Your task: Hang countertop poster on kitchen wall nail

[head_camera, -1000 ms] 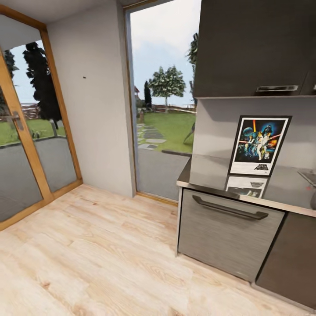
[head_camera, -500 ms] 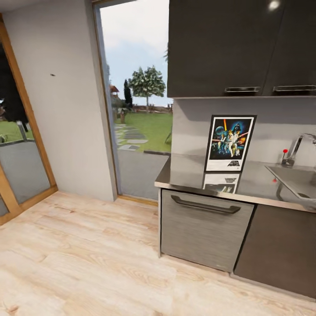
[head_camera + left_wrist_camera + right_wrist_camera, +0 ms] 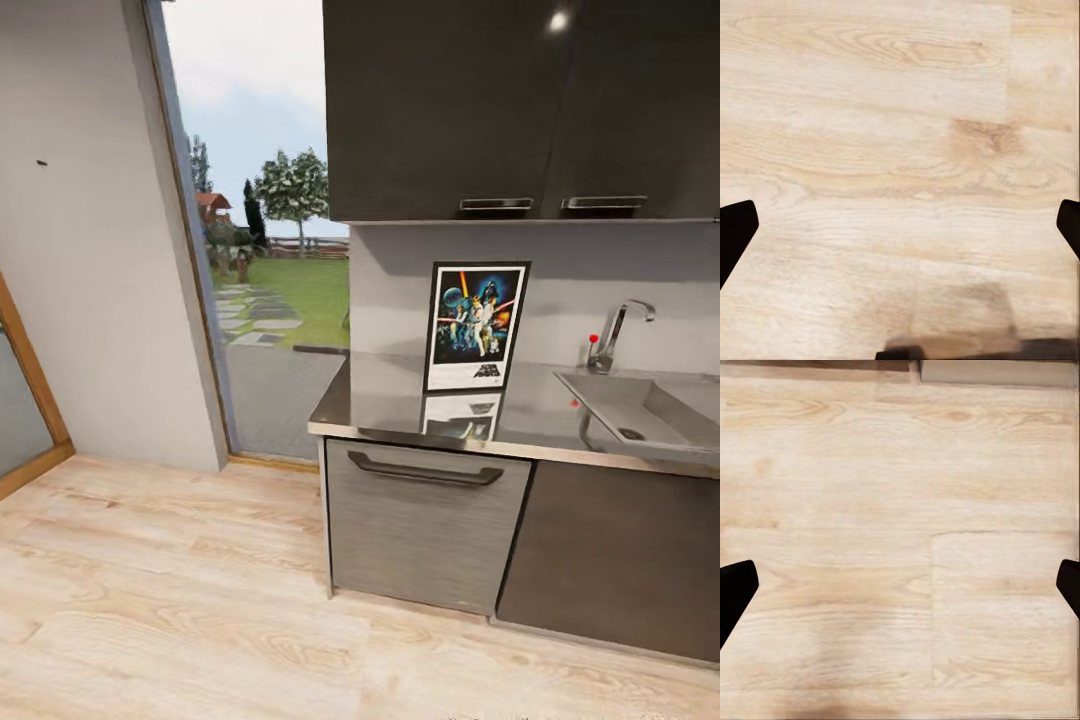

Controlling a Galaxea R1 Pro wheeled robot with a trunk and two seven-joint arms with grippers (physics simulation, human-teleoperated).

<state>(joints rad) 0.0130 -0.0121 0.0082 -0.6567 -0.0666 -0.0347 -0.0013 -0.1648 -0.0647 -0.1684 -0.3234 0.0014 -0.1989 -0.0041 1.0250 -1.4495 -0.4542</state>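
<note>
Left gripper [image 3: 900, 225]: two dark fingertips at the far edges of the left wrist view, spread wide apart, nothing between them; it points down at the wooden floor [image 3: 900, 135]
Right gripper [image 3: 900, 585]: also spread wide with nothing held, dark fingertips at both edges of the right wrist view, pale floor planks below
Poster [image 3: 476, 326]: stands upright on the kitchen countertop [image 3: 380, 400], leaning against the grey back wall, under the dark upper cabinets [image 3: 520, 105]; its reflection shows on the shiny slab in front of it
Sink [image 3: 640, 410]: inset in the countertop, to the right of the poster and apart from it, with a chrome tap [image 3: 615, 335] behind
Drawer front [image 3: 425, 525]: grey, with a long dark handle, directly below the poster
Wall nail [image 3: 41, 162]: small dark speck on the pale wall at the left, well apart from the poster
Glass door [image 3: 265, 230]: between that wall and the cabinets, a garden with trees is seen through it
</note>
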